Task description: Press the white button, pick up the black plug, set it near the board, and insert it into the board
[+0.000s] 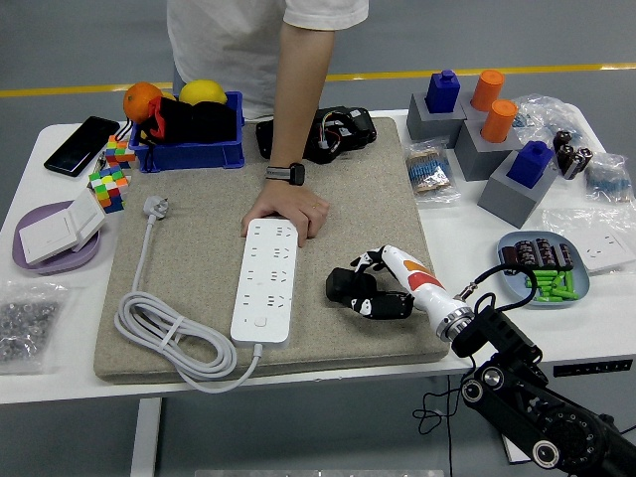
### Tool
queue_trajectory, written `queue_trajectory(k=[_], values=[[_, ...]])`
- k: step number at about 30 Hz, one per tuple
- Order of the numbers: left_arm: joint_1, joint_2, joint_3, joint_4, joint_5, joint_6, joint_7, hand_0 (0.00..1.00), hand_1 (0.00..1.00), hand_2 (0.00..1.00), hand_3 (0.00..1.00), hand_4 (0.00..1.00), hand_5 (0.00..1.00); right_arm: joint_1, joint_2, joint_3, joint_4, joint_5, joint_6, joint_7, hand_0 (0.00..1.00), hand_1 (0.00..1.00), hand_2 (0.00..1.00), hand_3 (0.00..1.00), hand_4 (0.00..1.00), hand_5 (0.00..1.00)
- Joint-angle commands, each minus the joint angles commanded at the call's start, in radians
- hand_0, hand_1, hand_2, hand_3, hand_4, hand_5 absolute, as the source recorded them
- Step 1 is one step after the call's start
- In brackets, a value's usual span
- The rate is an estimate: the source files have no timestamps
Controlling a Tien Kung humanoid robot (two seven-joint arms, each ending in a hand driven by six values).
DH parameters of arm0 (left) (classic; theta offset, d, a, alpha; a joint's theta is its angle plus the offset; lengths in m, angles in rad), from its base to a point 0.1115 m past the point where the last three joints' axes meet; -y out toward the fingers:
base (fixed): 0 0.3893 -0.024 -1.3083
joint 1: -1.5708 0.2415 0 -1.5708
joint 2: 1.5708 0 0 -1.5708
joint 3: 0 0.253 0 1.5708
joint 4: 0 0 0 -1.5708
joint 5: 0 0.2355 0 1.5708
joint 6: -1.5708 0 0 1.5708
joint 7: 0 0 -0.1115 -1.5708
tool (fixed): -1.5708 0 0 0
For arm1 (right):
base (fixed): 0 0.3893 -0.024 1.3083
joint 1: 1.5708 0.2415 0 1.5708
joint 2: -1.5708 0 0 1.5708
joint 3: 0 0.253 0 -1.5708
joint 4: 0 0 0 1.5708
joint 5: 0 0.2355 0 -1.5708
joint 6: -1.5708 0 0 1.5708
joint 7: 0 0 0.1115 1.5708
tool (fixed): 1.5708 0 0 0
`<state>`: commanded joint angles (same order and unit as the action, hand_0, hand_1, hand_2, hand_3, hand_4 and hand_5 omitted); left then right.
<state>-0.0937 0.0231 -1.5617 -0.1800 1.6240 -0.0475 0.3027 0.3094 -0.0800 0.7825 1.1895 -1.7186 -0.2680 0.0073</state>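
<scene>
Curling around the black plug (347,286), the right hand (378,286) is closing its fingers (370,260) on it at the mat's (199,248) right side, well apart from the white power strip (265,279). A person's hand (288,211) is pressing down the strip's far end. Judging by looks, the plug is being a small, rigid, light, smooth-sided block, best pinched across its body, leaving the prongs free for insertion

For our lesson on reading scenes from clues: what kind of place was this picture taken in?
Probably a robotics lab or test floor in an industrial hall: a white table crowded with test props, a robot's right hand at a black plug, and a yellow line marked on the grey floor.
</scene>
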Motion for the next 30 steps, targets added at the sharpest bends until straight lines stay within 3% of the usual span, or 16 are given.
queue_trajectory(k=[9,10,15,16,21,22,30], values=[[-0.001,-0.001,-0.001,0.000,-0.001,0.000,0.000,0.648,0.638,0.632,0.676,0.511,0.096,0.002,0.003,-0.010,-0.009,0.004,0.003,-0.002,0.616,0.634,0.577,0.423,0.863,0.105],[-0.002,-0.001,0.000,0.000,-0.001,0.000,0.000,0.648,0.638,0.632,0.676,0.511,0.096,0.003,0.003,-0.010,-0.009,0.005,0.005,-0.003,0.496,0.588,0.548,0.422,0.854,0.071],[-0.004,-0.001,0.002,0.000,-0.009,0.001,0.000,0.648,0.638,0.632,0.676,0.511,0.096,0.006,0.002,-0.012,-0.011,0.006,0.012,-0.007,0.496,0.588,0.548,0.422,0.854,0.071],[-0.004,-0.001,0.002,0.000,-0.009,0.001,0.000,0.647,0.638,0.632,0.677,0.512,0.098,0.006,0.002,-0.012,-0.010,0.008,0.013,-0.005,0.369,0.507,0.509,0.408,0.850,0.027],[-0.006,-0.001,0.001,0.000,-0.010,0.001,0.000,0.647,0.638,0.632,0.677,0.512,0.098,0.008,0.002,-0.012,-0.007,0.019,0.003,0.017,0.369,0.507,0.509,0.408,0.850,0.027],[-0.006,-0.001,0.001,0.000,-0.010,0.001,-0.001,0.647,0.638,0.633,0.678,0.512,0.097,0.008,0.002,-0.012,-0.007,0.021,0.001,0.020,0.282,0.433,0.421,0.379,0.843,0.002],[-0.007,0.000,0.012,0.000,-0.023,0.002,0.000,0.648,0.638,0.632,0.677,0.512,0.097,0.005,0.000,-0.026,-0.001,0.025,0.011,0.029,0.289,0.414,0.399,0.359,0.800,0.002]])
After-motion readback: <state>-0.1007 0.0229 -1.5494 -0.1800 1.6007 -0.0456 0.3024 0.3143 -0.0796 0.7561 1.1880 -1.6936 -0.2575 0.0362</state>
